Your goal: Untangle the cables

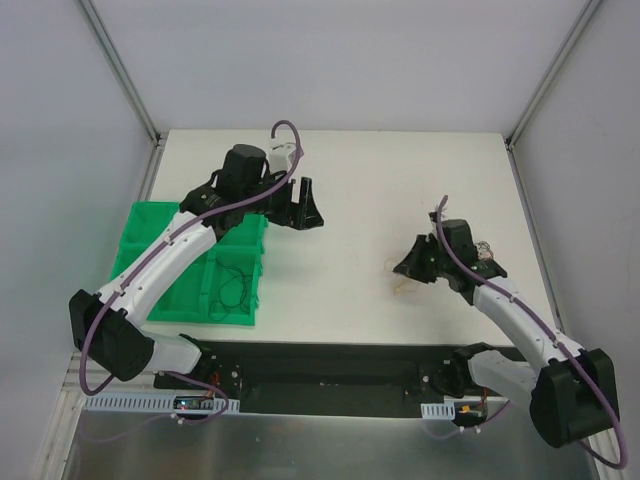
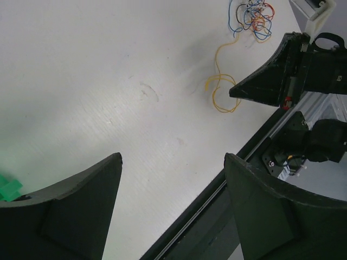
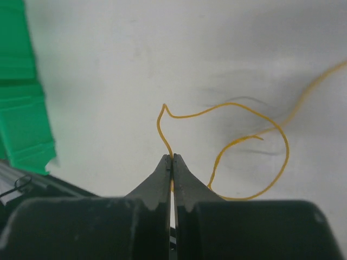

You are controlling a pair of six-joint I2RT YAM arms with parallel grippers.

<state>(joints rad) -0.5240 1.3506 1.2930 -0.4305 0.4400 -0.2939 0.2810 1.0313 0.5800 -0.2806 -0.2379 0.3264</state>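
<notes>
One yellow cable (image 3: 283, 146) lies in loops on the white table, and my right gripper (image 3: 172, 157) is shut on one end of it. From above, that gripper (image 1: 405, 268) sits low at the table's right, with the yellow cable (image 1: 405, 288) faint beside it. The multicoloured wad of cables (image 1: 487, 250) lies just right of that arm's wrist. In the left wrist view the wad (image 2: 255, 16) is at the top, with the yellow cable (image 2: 217, 89) trailing from it. My left gripper (image 2: 173, 158) is open and holds nothing. It hovers just left of the table's middle.
A green compartment bin (image 1: 150, 225) stands at the left under my left arm, with a thin dark wire (image 1: 235, 290) in its near right compartment. Its corner (image 3: 21, 108) shows in the right wrist view. The black base rail (image 1: 330, 375) runs along the near edge.
</notes>
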